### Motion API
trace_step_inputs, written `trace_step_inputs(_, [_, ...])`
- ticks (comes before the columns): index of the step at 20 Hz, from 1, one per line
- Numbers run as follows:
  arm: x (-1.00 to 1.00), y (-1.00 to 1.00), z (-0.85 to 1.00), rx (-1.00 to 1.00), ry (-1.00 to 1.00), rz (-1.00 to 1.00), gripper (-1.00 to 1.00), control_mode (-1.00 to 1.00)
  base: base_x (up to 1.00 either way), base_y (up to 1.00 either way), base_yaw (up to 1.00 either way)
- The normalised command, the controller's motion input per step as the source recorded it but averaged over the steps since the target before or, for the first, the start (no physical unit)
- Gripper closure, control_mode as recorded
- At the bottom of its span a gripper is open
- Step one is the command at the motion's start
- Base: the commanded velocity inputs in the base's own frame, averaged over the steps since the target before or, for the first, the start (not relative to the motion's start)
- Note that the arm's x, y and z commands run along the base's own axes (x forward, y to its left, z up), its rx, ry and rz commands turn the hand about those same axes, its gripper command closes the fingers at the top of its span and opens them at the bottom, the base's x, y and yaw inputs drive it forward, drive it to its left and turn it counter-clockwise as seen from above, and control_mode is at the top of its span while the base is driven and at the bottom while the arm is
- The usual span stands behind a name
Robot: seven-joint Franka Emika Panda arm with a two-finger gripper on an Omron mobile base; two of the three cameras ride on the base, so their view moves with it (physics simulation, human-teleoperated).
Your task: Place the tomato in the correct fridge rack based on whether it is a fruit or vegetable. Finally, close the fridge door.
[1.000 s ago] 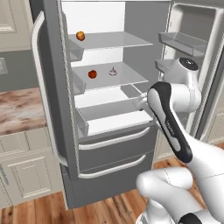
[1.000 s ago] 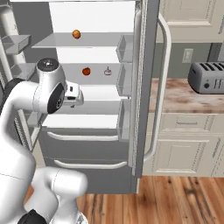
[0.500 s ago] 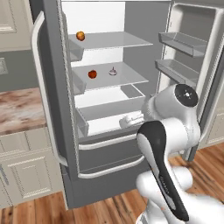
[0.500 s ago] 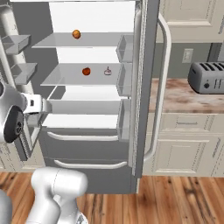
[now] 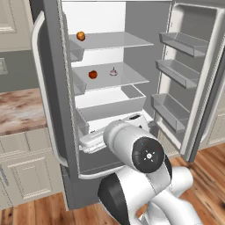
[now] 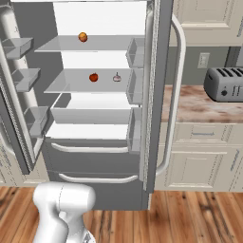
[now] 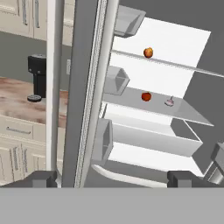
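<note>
- The bench (image 7: 17,103) with a dark coffee machine (image 7: 37,76) on it stands at the far left of the hand view, outside the fridge and well apart from the task's things.
- The left fridge door (image 7: 89,87) stands open, and its edge rises almost straight ahead of the claw (image 7: 113,179). Its long axis runs upright, and small bins line its inner face.
- The claw is spread wide. Its two dark tips sit far apart at the bottom of the hand view, and nothing is held between them.
- The tomato (image 7: 146,96) lies beyond that door edge, ahead of the claw and a little up and to the right in the hand view. It rests on the middle shelf (image 5: 127,79), well apart from the claw.
- On that shelf the tomato (image 5: 92,74) sits away from the front edge, and from the left base view it looks nearer the left edge than the right.
- A small pale bulb (image 5: 113,71) sits near the tomato on its right, on the same shelf and not touching it.
- An orange fruit (image 5: 81,35) sits alone on the top shelf (image 5: 123,40), near its left edge.
- The right fridge door (image 5: 189,79) also stands open, with three empty racks on its inner face.
- Judging by the empty claw and the tomato on a shelf, the placing looks done. The doors would come next, and the left door's edge is the nearer to the claw.
</note>
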Motion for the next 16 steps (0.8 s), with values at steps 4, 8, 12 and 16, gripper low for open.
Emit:
trace_step_inputs(4, [-0.40, 1.00, -0.06, 0.00, -0.48, -0.08, -1.00, -1.00, 0.00, 0.00, 0.00])
trace_step_inputs(8, [0.02, 1.00, -0.39, 0.15, -0.37, -0.22, -1.00, -1.00, 0.00, 0.00, 0.00])
trace_step_inputs(12, [0.25, 0.96, -0.18, 0.11, -0.25, -0.26, -1.00, -1.00, 0.00, 0.00, 0.00])
trace_step_inputs(16, [0.45, 0.40, -0.03, 0.00, 0.00, -0.15, -1.00, -1.00, 0.00, 0.00, 0.00])
